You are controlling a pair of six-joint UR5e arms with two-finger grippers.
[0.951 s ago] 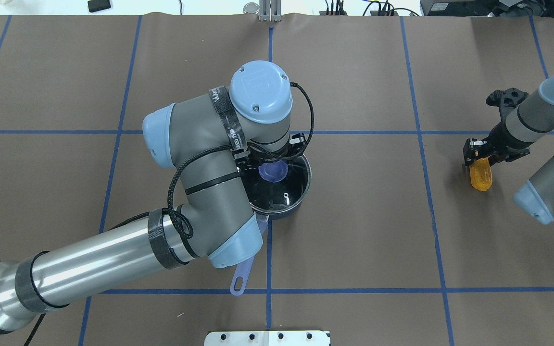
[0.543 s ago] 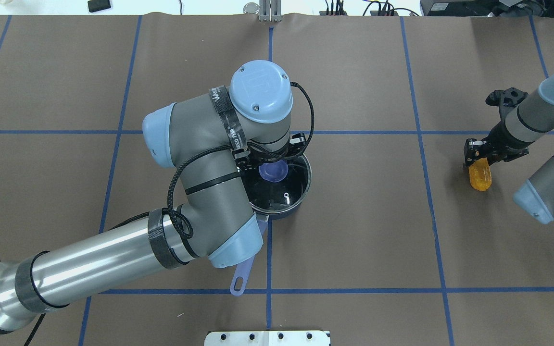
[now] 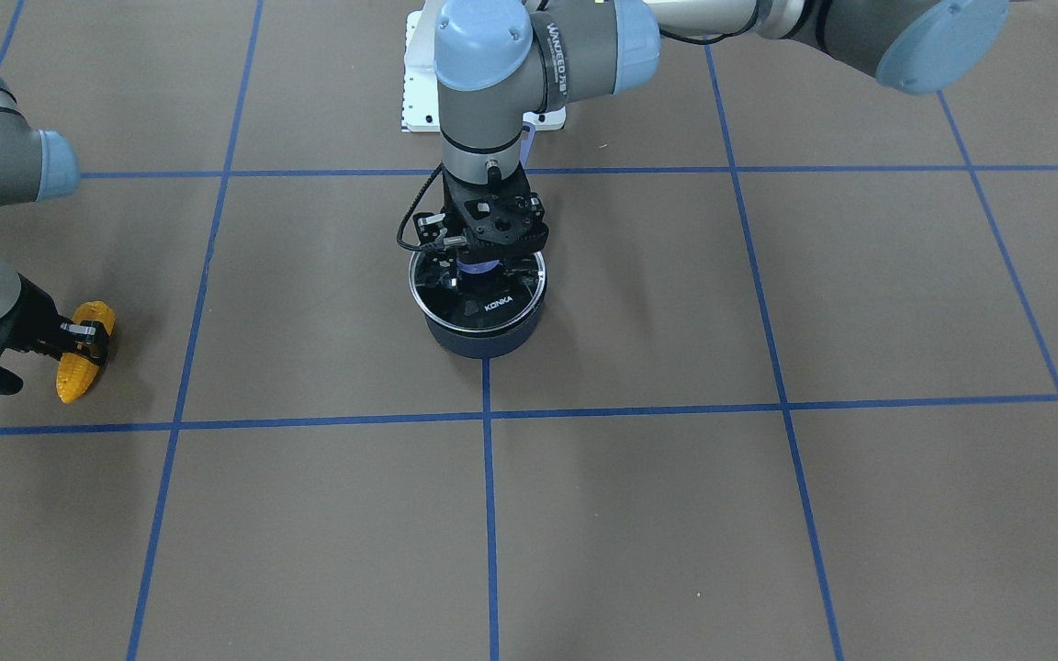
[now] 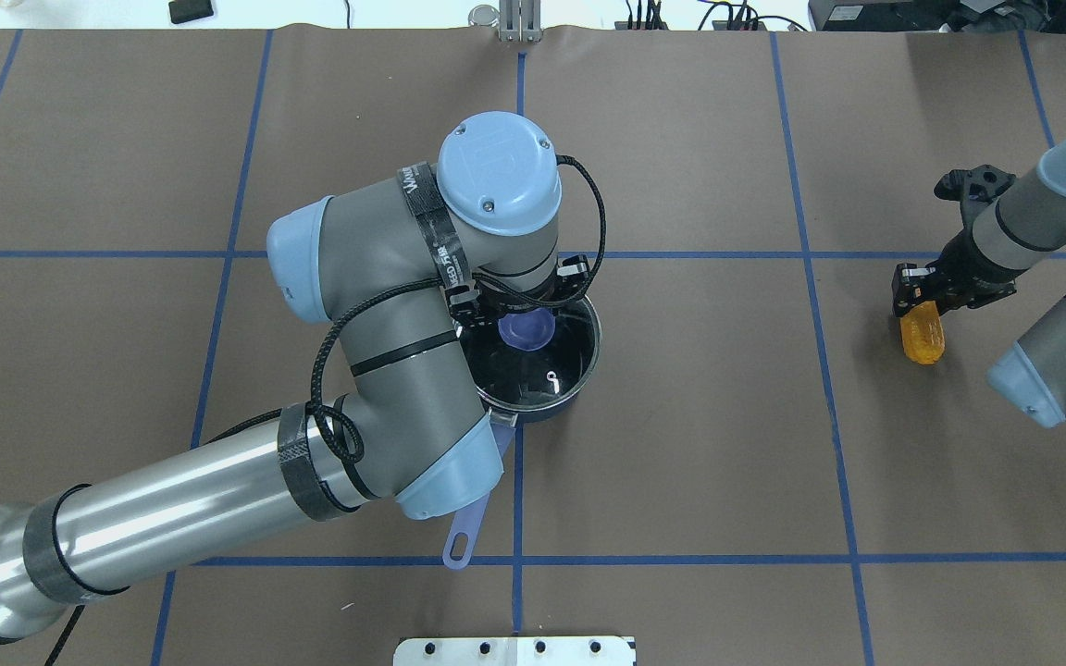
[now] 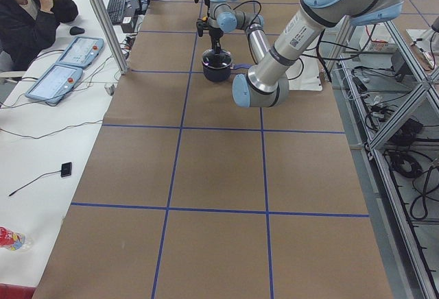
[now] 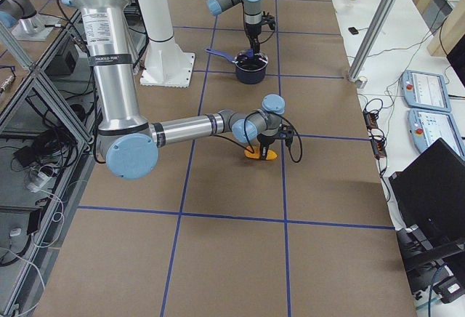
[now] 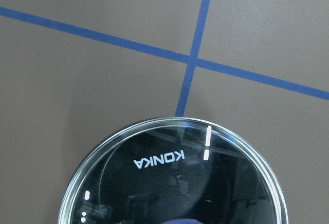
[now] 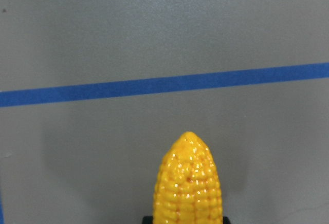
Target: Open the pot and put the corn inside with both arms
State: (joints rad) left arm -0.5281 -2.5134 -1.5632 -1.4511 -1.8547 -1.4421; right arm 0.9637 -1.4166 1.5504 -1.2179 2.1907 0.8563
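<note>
A dark pot with a purple handle stands at the table's middle, with a glass lid marked KONKA on top. My left gripper points straight down with its fingers closed around the lid's purple knob. My right gripper is shut around the middle of the yellow-orange corn far to the right. The corn's tapered tip points away from the gripper, low over the table. It fills the bottom of the right wrist view.
Blue tape lines split the brown table cover into squares. A white mounting plate lies at the robot's edge. A seated person and control pads are at a side desk beyond the table.
My left arm has shifted a little, and the lid rim moved slightly with it. My right gripper has carried the corn slightly toward the far edge. My left grip is unchanged; my right has closed further on the corn.
</note>
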